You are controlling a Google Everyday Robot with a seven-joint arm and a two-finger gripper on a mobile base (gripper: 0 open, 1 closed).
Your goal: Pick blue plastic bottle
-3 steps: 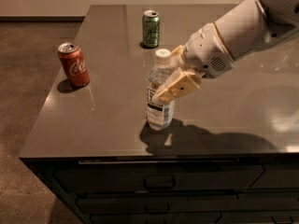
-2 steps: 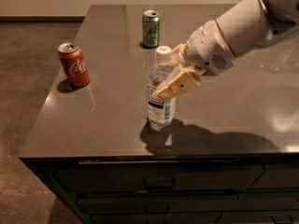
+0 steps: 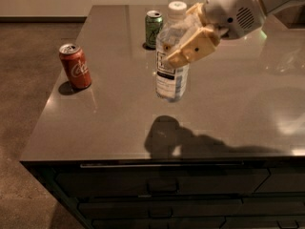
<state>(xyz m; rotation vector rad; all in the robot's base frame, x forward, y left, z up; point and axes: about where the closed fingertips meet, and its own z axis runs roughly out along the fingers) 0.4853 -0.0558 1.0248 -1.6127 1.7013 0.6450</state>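
Note:
The blue plastic bottle (image 3: 170,66) is clear with a white cap and a white-and-dark label. It hangs upright in the air above the dark countertop (image 3: 114,113), its shadow below it near the front edge. My gripper (image 3: 186,39) comes in from the upper right and is shut on the bottle's upper body, with a tan finger (image 3: 193,47) across its front.
A red cola can (image 3: 75,66) stands near the counter's left edge. A green can (image 3: 153,29) stands at the back, just behind the bottle. Drawers (image 3: 162,187) run under the counter's front edge. Brown floor lies to the left.
The gripper has lifted the bottle off the countertop; it stood on the surface before and now hangs above it. The cans have not moved on the counter.

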